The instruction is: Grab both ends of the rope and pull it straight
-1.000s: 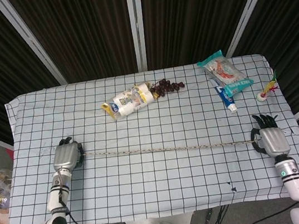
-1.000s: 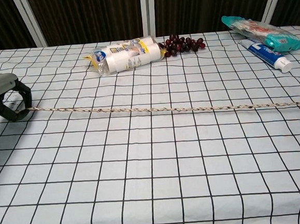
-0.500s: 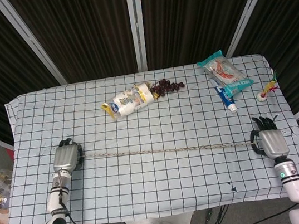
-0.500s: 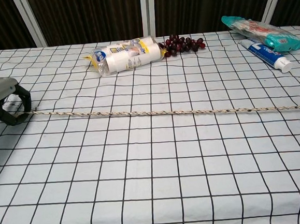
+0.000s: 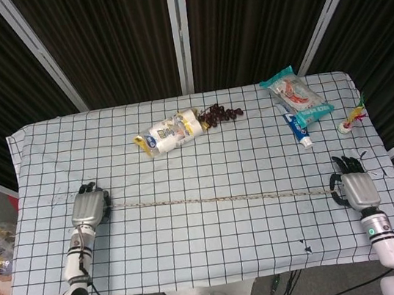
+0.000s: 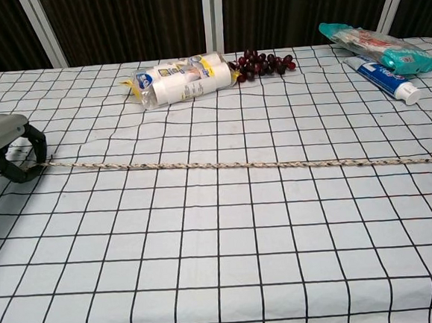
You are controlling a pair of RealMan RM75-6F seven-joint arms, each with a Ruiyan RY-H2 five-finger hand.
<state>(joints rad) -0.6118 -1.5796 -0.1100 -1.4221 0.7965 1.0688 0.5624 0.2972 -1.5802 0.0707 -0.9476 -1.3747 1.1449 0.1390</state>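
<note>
A thin braided rope (image 5: 219, 199) (image 6: 246, 164) lies in a nearly straight line across the checked tablecloth. My left hand (image 5: 89, 208) (image 6: 5, 144) grips its left end at the table's left side, fingers curled around it. My right hand (image 5: 352, 185) holds the rope's right end near the table's right edge; it shows only in the head view. The rope runs slightly downward from left to right in both views.
At the back lie a clear pack of white cylinders, a bunch of dark grapes (image 5: 219, 114) (image 6: 263, 63), a teal snack bag (image 5: 295, 94) (image 6: 376, 43), a toothpaste tube (image 5: 294, 127) (image 6: 386, 78) and a small coloured toy (image 5: 351, 118).
Both hands have drawn slightly toward the table's front, taking the rope with them; it now lies a little nearer and stays taut.
</note>
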